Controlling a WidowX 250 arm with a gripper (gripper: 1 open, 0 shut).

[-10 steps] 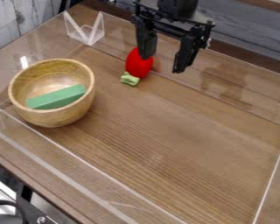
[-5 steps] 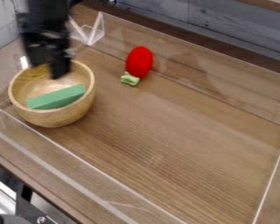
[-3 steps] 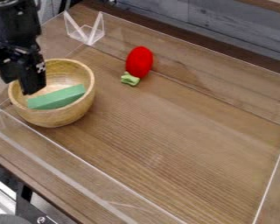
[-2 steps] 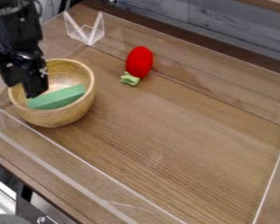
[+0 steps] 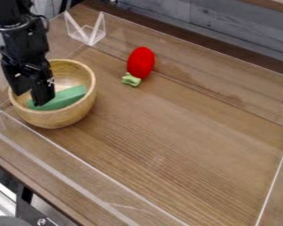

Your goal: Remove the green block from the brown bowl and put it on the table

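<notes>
The brown bowl sits at the left of the table. The green block lies flat inside it, its left end hidden behind my gripper. My black gripper reaches down over the bowl's left half, its two fingers apart, with the fingertips at or just above the block's left end. Whether they touch it I cannot tell.
A red rounded object with a small light-green piece lies behind the bowl to the right. Low clear acrylic walls ring the tabletop, with a folded clear piece at the back.
My gripper swung from the back right near the red object over to the bowl, then dropped lower into its left half. The block and bowl have not moved.
</notes>
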